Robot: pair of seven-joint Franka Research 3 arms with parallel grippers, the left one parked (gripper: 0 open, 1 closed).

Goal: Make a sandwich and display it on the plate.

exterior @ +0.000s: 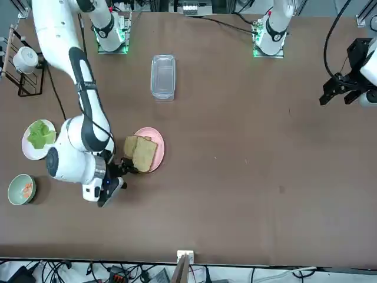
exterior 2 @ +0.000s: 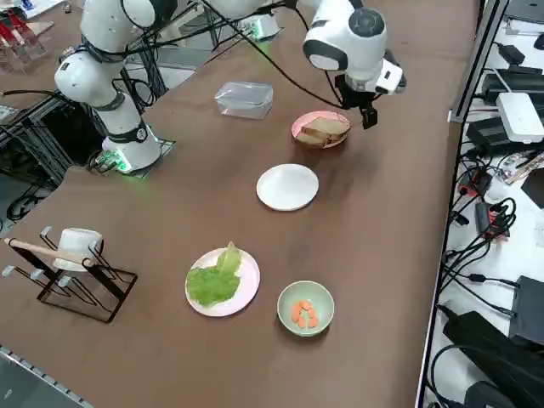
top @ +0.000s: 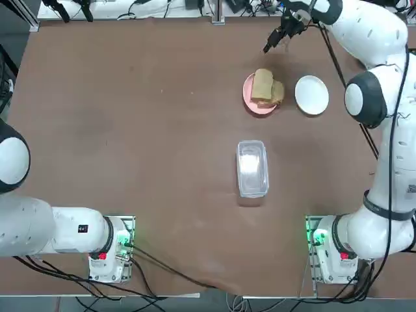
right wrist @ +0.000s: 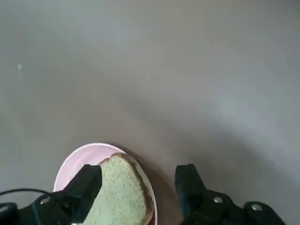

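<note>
You had the right gripper (right wrist: 138, 197) above the far rim of the pink plate (top: 250, 97), its fingers (right wrist: 86, 185) released and spread wide, grasping nothing. Two bread slices (top: 266, 88) lay overlapping on that pink plate, not yet assembled. The white plate (top: 312, 95) stood bare just beside it, toward the table's (top: 130, 130) far right corner.

Brown table (top: 130, 130): plates, bowl, container
</note>
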